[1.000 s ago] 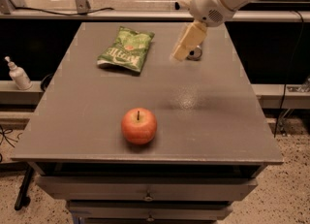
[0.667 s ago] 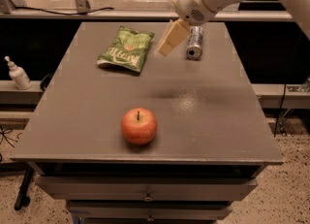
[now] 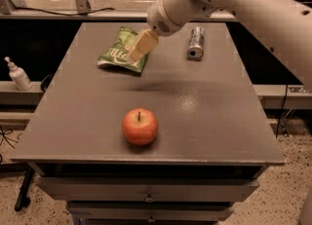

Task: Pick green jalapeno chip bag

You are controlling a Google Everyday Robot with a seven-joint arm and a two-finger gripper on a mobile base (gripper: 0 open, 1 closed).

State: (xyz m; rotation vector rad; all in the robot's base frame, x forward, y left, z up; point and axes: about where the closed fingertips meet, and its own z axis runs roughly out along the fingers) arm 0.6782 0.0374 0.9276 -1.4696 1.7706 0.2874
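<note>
The green jalapeno chip bag (image 3: 119, 48) lies flat on the grey table (image 3: 204, 107), at the far left of the top, with white lettering on crinkly foil. My gripper (image 3: 140, 46) hangs from the white arm that reaches in from the upper right. Its cream fingers sit over the bag's right edge and hide part of it. It does not touch the bag.
A red apple (image 3: 140, 126) stands near the table's front edge. A silver can (image 3: 196, 43) lies on its side at the back right. A white pump bottle (image 3: 18, 74) stands on a lower shelf off the table's left side. Drawers sit below the top.
The arm has swung left across the back of the table. The gripper has gone from beside the can to over the chip bag's right edge. Bag, apple and can have not moved.
</note>
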